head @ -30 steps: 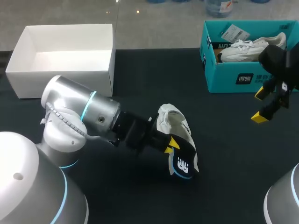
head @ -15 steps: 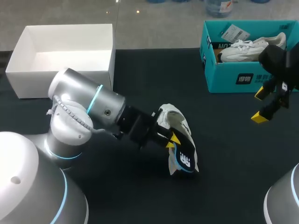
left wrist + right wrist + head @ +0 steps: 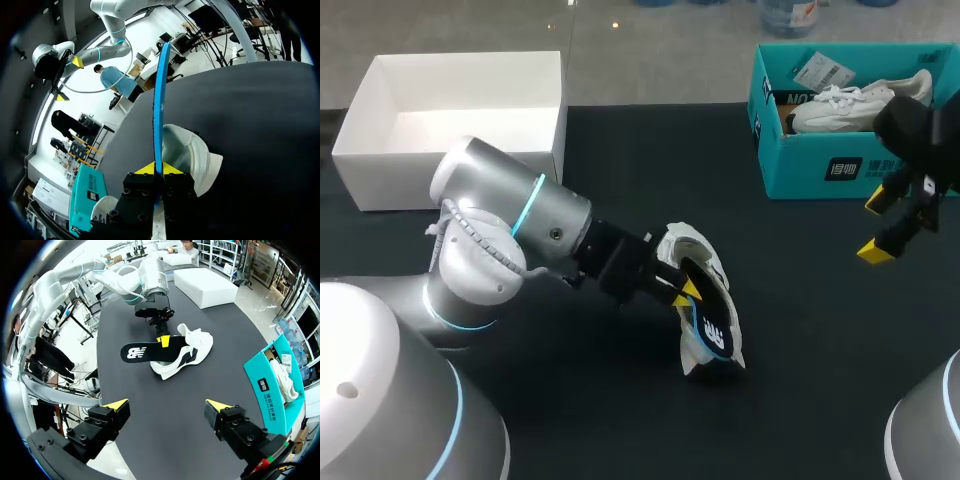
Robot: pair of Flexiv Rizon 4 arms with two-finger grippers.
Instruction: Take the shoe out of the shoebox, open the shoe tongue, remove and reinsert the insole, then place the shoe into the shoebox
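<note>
Step in hand, as we judge it: insole reinsertion. The left hand (image 3: 692, 292) pinches a side edge of the insole (image 3: 712, 328), which looks mostly clear of the shoe (image 3: 682, 245) lying at the centre of the bench (image 3: 800, 340). The teal shoebox (image 3: 810, 172) sits at 2 o'clock from the shoe. The right hand (image 3: 878, 226) is spread and empty at 3 o'clock.

Insole: thin, probably flexible sheet, black face, blue edge. Shoe: white, soft-looking upper, slumped.

Next: let go of the insole, then push it the rest of the way in. The right hand should probably steady the shoe.
</note>
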